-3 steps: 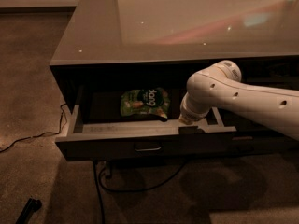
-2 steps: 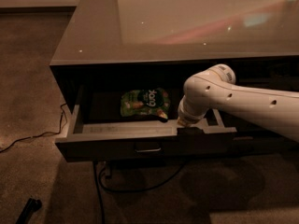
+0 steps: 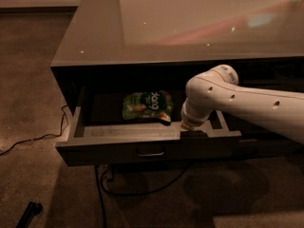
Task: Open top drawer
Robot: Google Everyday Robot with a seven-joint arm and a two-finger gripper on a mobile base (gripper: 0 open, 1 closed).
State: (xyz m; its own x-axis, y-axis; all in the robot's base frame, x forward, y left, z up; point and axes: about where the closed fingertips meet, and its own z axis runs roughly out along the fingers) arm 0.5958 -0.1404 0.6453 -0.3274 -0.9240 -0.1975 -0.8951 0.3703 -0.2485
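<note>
The top drawer [image 3: 118,151] stands pulled out from under the glossy counter, its dark front facing me with a small metal pull [image 3: 150,153] at centre. Its lighter grey walls show. A green snack bag [image 3: 145,105] lies inside toward the back. My white arm reaches in from the right, and the gripper [image 3: 190,131] points down at the drawer's front rim, to the right of the pull. The wrist hides most of the gripper.
The counter top [image 3: 190,23] overhangs the drawer. Black cables [image 3: 102,194] trail over the carpet below and to the left. A small dark object [image 3: 29,213] lies on the floor at the lower left. Dark cabinet fronts continue to the right.
The arm has lowered slightly at the front rim. The drawer stays open at about the same extent and the bag has not moved.
</note>
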